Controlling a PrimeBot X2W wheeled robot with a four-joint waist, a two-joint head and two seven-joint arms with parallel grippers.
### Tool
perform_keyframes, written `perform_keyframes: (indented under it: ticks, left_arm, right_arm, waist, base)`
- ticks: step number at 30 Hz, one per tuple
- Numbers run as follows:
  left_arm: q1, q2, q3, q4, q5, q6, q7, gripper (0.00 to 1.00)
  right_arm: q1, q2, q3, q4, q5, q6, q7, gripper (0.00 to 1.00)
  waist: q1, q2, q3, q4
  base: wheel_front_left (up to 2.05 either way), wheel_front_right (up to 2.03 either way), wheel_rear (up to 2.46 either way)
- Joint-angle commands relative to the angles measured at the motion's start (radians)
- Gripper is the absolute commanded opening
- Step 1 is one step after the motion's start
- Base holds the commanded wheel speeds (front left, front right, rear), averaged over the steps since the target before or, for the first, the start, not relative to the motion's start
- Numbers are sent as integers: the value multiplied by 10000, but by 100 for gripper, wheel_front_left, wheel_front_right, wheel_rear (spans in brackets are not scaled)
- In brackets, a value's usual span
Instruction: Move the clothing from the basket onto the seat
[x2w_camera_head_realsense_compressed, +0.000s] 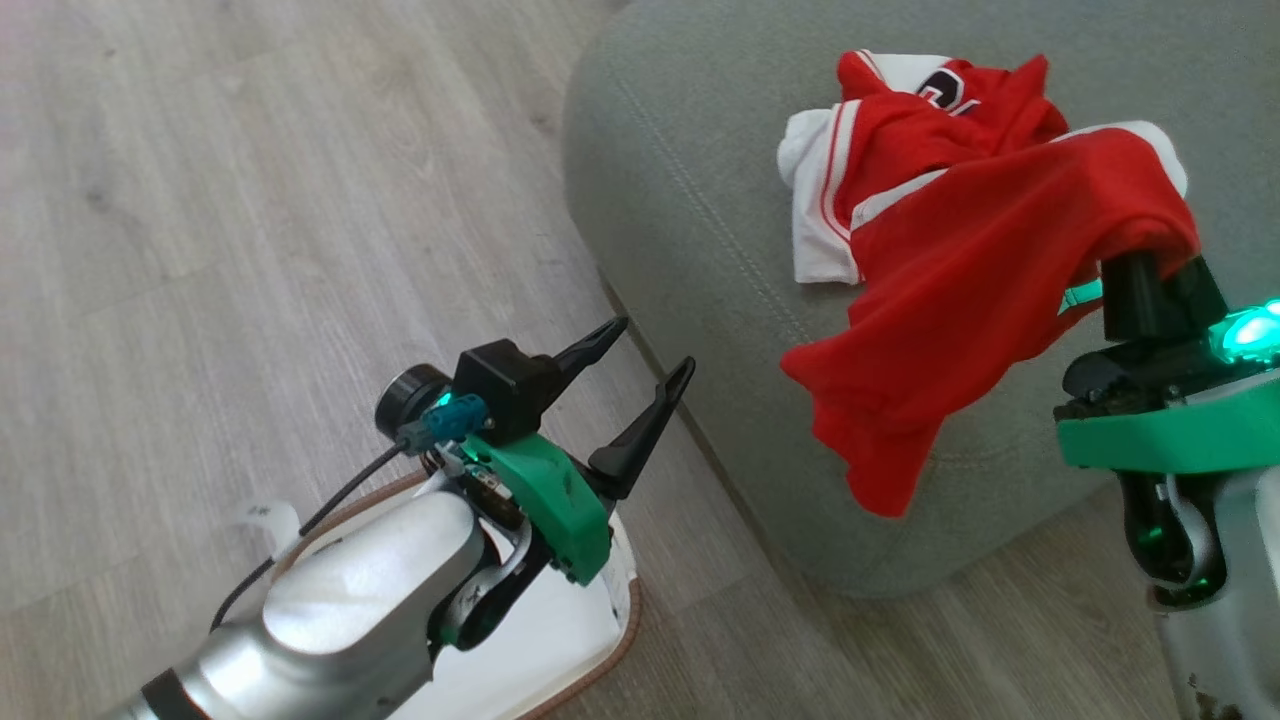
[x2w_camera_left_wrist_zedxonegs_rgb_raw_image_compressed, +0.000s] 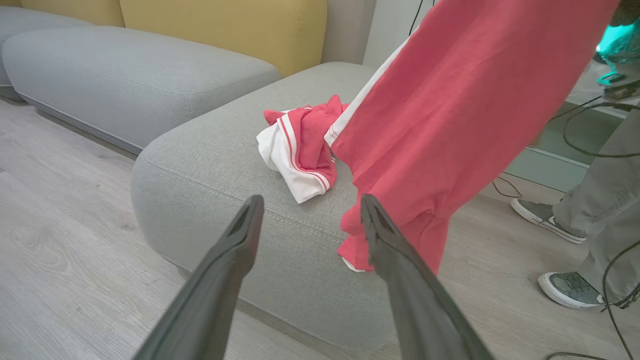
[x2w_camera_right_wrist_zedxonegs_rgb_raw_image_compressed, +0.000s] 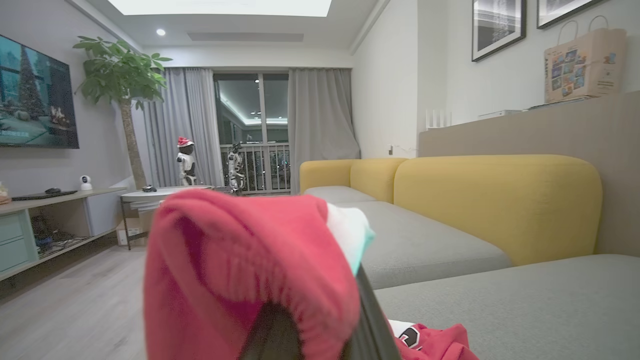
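Grey-green seat (x2w_camera_head_realsense_compressed: 700, 200) bears a crumpled red-and-white garment (x2w_camera_head_realsense_compressed: 900, 130) — second garment (x2w_camera_head_realsense_compressed: 960, 300) drapes right claw (x2w_camera_head_realsense_compressed: 1150, 288), grip unclear; left claw (x2w_camera_head_realsense_compressed: 652, 345) spread.

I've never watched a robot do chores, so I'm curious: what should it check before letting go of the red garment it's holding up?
1. The held garment hangs from the right gripper: ok. Cloth hides the grip itself: cannot tell.
2. Held garment is fully above the seat: not ok. Its lower end hangs past the rounded edge.
3. Other garment lies on the seat: ok.
4. Left gripper is open and apart from the cloth: ok.
5. Basket is emptied: cannot tell. White liner shows, but the left arm hides part.
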Motion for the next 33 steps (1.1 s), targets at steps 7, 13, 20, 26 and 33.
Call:
perform_keyframes:
  ticks: [7, 13, 20, 26, 33]
  left_arm:
    - [-584, 192, 428, -151, -30, 52, -124, 100]
    - [-632, 175, 411, -144, -46, 43, -118, 100]
    - [-892, 243, 390, -270, 10, 21, 45, 100]
    - [-1233, 352, 345, -435, 122, -4, 300, 100]
    - [-1728, 462, 267, -734, 303, -17, 702, 100]
  right_arm:
    - [-74, 104, 48, -678, -130, -2, 129, 0]
    - [-298, 51, -12, -853, -142, -2, 267, 0]
    - [-1451, -435, -331, -679, 105, -2, 627, 0]
    - [-3031, -1286, -586, 250, 487, -2, 743, 0]
    - [-4936, -2438, -895, 2059, 1095, -2, 538, 0]
  waist:
    - [0, 0, 104, -389]
    - [0, 0, 169, -476]
    - [0, 0, 616, -337]
    - [0, 0, 1225, -43]
    - [0, 0, 2172, 469]
  base:
    - [0, 0, 0]
    - [0, 0, 0]
    - [0, 0, 0]
    - [0, 0, 0]
    - [0, 0, 0]
